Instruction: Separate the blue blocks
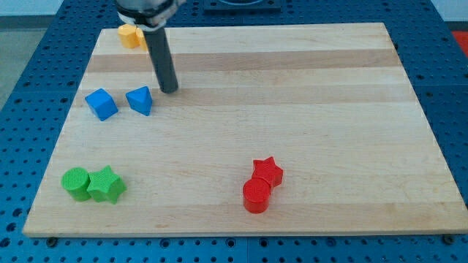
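Observation:
A blue cube (pixel 101 104) and a blue triangular block (pixel 140 100) lie side by side on the wooden board (pixel 292 124) at the view's left, a small gap between them. My dark rod comes down from the view's top; my tip (pixel 170 90) rests on the board just right of and slightly above the blue triangular block, close to it but apart.
A yellow-orange block (pixel 130 35) sits at the board's top left, partly behind the rod. A green cylinder (pixel 74 182) and green star (pixel 106 185) touch at the bottom left. A red star (pixel 267 172) and red cylinder (pixel 256 196) touch at bottom centre.

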### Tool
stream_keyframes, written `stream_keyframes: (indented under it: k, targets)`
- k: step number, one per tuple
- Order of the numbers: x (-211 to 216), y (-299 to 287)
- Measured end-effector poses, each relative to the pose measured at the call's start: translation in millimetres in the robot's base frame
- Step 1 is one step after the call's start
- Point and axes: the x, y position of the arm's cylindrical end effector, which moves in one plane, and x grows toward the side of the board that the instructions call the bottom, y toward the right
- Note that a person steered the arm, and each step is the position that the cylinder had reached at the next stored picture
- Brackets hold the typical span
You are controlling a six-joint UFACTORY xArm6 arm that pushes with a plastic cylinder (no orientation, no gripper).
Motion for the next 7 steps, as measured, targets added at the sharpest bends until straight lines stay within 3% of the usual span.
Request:
stream_keyframes:
  k: [1,4,6,7]
  targets:
    - [34,16]
    - [75,-72]
    - [76,-140]
    - [76,-145]
